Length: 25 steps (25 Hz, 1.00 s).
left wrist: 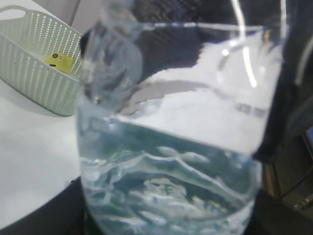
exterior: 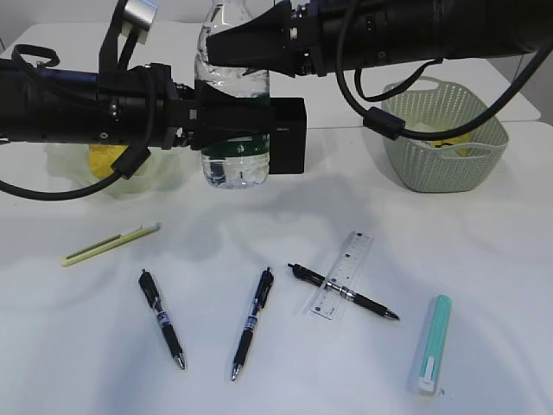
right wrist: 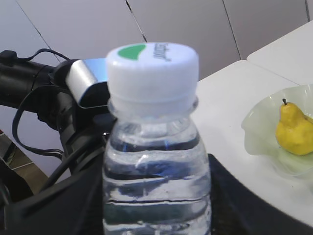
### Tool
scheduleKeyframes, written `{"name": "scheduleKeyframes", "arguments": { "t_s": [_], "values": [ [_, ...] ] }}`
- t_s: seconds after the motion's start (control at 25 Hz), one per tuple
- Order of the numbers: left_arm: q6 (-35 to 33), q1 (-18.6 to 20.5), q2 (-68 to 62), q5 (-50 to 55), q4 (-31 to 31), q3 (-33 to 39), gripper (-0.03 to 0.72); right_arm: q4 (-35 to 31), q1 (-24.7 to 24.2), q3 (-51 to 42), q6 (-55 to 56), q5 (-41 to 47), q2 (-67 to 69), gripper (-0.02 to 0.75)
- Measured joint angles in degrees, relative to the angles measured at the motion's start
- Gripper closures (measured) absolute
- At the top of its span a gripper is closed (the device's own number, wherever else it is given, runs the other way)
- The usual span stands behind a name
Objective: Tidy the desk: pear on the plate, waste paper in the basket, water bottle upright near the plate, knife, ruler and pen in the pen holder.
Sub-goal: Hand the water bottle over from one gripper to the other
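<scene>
The water bottle [exterior: 233, 160] is held upright in the air, its base clear of the desk [exterior: 78, 346], between the plate [exterior: 151, 177] and the black pen holder [exterior: 292, 130]. My left gripper [exterior: 232, 117] is shut on its labelled middle. My right gripper [exterior: 235, 43] is shut on its upper part, below the white cap [right wrist: 152, 68]. The pear [right wrist: 292, 129] lies on the plate [right wrist: 259, 127]. Yellow waste paper [left wrist: 58, 61] lies in the basket [left wrist: 34, 63]. Three pens [exterior: 253, 322] lie in front, one across the clear ruler [exterior: 348, 268].
A slim pale yellow-green tool [exterior: 111, 244] lies at the left and a teal one [exterior: 430, 344] at the front right; which of them is the knife I cannot tell. The basket [exterior: 445, 164] stands at the back right. Both arms span the back of the desk.
</scene>
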State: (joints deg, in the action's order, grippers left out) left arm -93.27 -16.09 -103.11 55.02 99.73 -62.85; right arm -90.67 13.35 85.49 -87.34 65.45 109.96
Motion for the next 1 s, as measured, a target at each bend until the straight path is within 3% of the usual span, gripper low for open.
{"name": "scheduleKeyframes", "arguments": {
  "t_s": [0.48,1.0],
  "values": [
    [0.00,0.00,0.00,0.00,0.00,-0.09,0.276,-0.10,0.00,0.00,0.39,-0.13,0.00,0.345],
    [0.36,0.00,0.00,-0.13,0.45,-0.09,0.305,-0.29,0.00,0.00,1.07,-0.43,0.00,0.215]
  ]
}}
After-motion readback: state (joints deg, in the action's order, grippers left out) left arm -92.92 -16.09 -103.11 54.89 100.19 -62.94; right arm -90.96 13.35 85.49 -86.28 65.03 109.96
